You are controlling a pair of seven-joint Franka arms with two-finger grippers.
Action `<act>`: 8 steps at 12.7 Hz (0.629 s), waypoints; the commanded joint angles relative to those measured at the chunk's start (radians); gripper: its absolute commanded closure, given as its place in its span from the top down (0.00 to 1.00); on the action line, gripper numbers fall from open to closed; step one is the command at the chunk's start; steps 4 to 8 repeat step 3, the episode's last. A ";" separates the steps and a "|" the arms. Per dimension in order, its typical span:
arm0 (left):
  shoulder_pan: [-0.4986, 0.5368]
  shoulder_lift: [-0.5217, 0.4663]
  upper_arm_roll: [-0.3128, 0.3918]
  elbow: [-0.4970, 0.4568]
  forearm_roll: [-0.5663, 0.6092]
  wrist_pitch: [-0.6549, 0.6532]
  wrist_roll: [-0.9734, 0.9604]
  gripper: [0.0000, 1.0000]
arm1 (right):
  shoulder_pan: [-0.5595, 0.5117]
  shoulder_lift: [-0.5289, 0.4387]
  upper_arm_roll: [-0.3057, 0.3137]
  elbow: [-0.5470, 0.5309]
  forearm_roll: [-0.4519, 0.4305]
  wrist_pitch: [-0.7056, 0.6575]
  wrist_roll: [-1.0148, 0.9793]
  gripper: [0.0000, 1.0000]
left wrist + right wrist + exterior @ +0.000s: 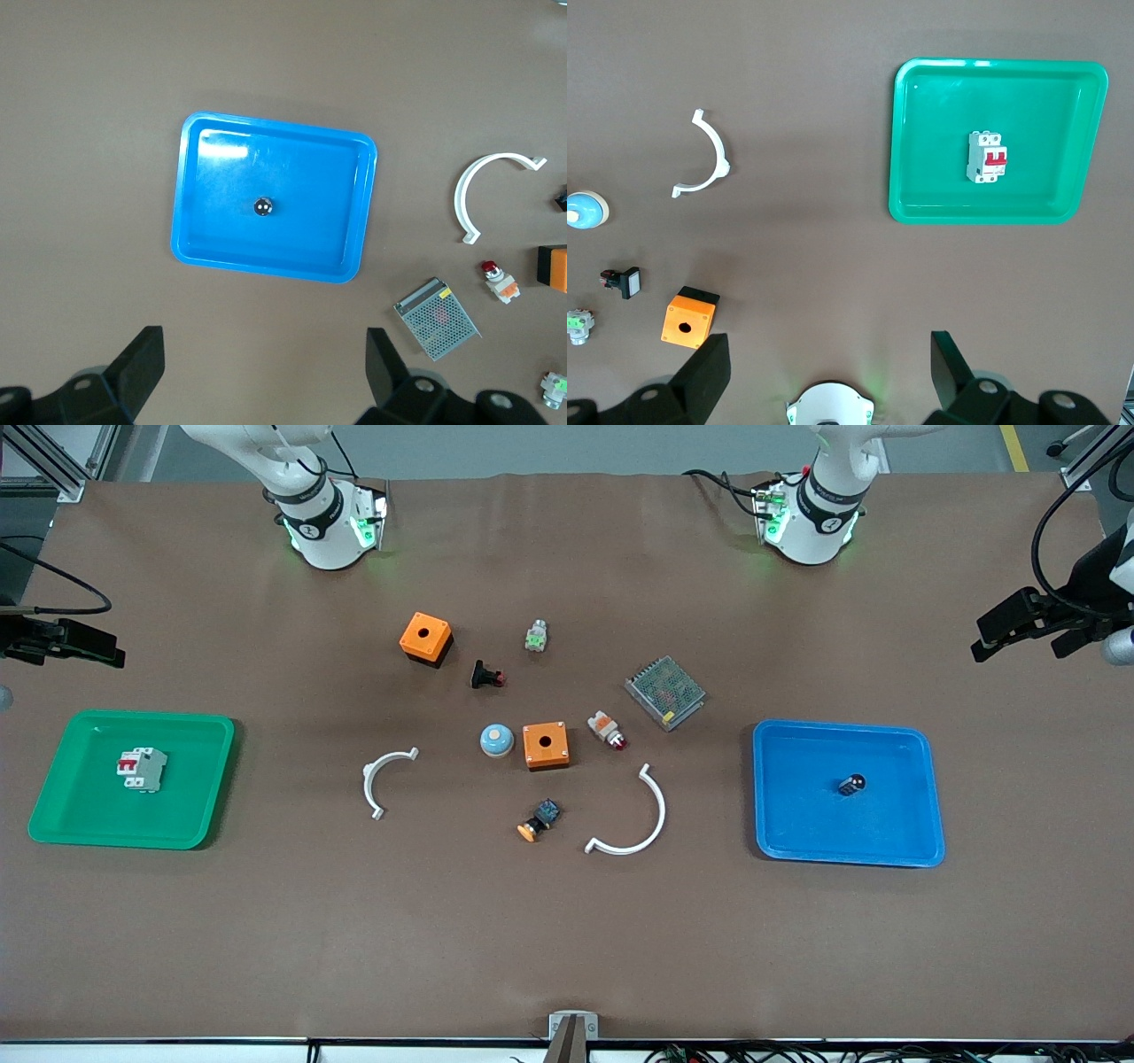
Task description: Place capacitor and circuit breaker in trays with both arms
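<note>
A: Where are the claws? The left gripper [257, 372] hangs high up at the left arm's end of the table, its flat black fingers [142, 361] spread wide and holding nothing. The right gripper [824, 372] hangs high at the right arm's end, its fingers [950, 365] spread the same way and just as empty.

B: And the task's things?

A: The capacitor [852, 784], a tiny glossy near-black cylinder with a rounded top, sits near the middle of the blue tray [921, 815]. The circuit breaker [142, 769], a matte white-grey block with red levers, lies in the green tray [53, 815].

B: Trays?

A: Both are smooth plastic, rectangular, with rounded corners and a raised rim. The blue one shows a bright glare patch on its floor.

B: Any writing?

A: None I can read.

B: The rest?

A: Between the trays, on the matte brown table cover [567, 939]: two orange square boxes [425, 638] [545, 745], each with a round hole on top, a perforated metal box [665, 693], two thin white curved strips [383, 781] [636, 819] and a pale blue dome [496, 740].

B: Room?

A: A broad bare band runs along the table edge nearest the front camera.
</note>
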 commanded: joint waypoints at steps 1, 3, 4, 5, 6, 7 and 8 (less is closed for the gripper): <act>0.004 0.008 -0.005 0.021 -0.006 0.001 -0.008 1.00 | 0.001 -0.032 0.003 0.002 0.059 0.006 0.004 1.00; 0.004 0.008 -0.005 0.019 -0.006 0.001 -0.009 1.00 | -0.003 -0.039 0.002 -0.007 0.068 0.021 0.002 1.00; 0.004 0.008 -0.005 0.019 -0.006 0.001 -0.009 1.00 | -0.003 -0.039 0.002 -0.007 0.068 0.021 0.002 1.00; 0.004 0.008 -0.005 0.019 -0.006 0.001 -0.009 1.00 | -0.003 -0.039 0.002 -0.007 0.068 0.021 0.002 1.00; 0.004 0.008 -0.005 0.019 -0.006 0.001 -0.009 1.00 | -0.003 -0.039 0.002 -0.007 0.068 0.021 0.002 1.00; 0.004 0.008 -0.005 0.019 -0.006 0.001 -0.009 1.00 | -0.003 -0.039 0.002 -0.007 0.068 0.021 0.002 1.00; 0.004 0.008 -0.005 0.019 -0.006 0.001 -0.009 1.00 | -0.003 -0.039 0.002 -0.007 0.068 0.021 0.002 1.00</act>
